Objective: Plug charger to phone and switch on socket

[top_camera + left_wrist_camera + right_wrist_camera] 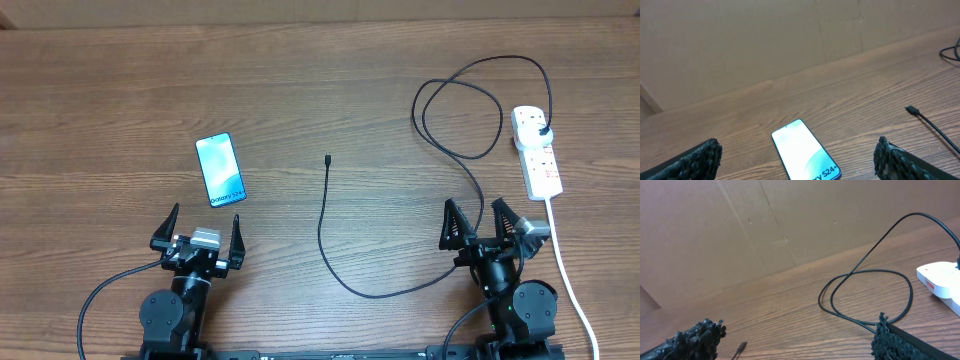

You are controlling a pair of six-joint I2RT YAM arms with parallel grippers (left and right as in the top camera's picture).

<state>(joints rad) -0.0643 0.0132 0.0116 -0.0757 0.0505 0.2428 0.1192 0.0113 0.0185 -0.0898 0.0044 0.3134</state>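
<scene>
Overhead: left gripper (206, 214) spread wide, empty, lower left, just below the phone (220, 170). Right gripper (473, 205) equally wide, holding nothing, lower right. Charger (322, 225) at centre, looping to the socket (537, 152) at right, plug apparently seated.

Left wrist: phone low centre, clear of both fingers (700, 160).

Right wrist: cable loop centre, socket at right edge.
</scene>
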